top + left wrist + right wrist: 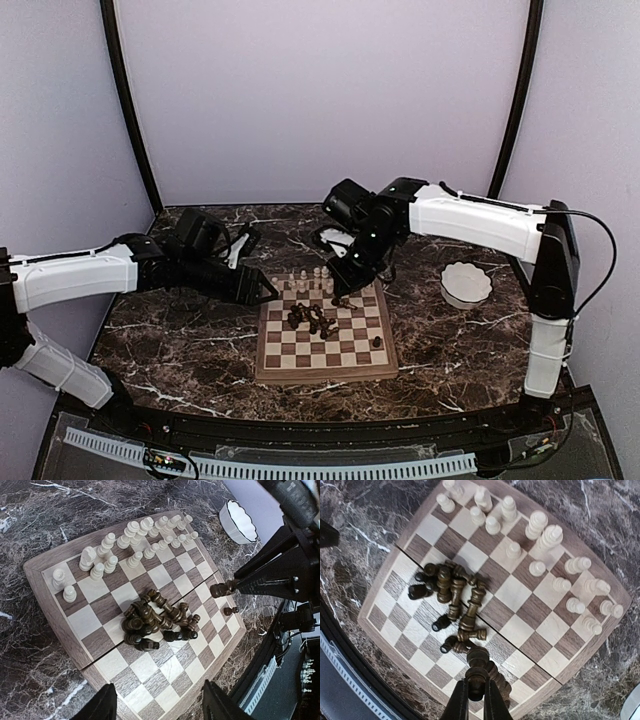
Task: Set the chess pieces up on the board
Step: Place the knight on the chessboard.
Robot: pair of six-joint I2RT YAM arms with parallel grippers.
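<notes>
The board [325, 376] lies in the middle of the marble table. Cream chess pieces [310, 280] stand in two rows along its far side [130, 545] [540, 555]. Dark brown pieces [312, 318] lie heaped at the centre [155, 620] [452, 600]. A single dark piece [377, 342] stands near the board's near right corner. My right gripper [476, 690] is shut on a dark brown piece [479, 672], above the board's right side [345, 297]. My left gripper [157, 700] hangs open and empty over the board's left edge [262, 290].
A white scalloped bowl [466, 284] sits on the table to the right of the board [239, 522]. Dark marble surrounds the board. Curved black poles and pale walls enclose the back.
</notes>
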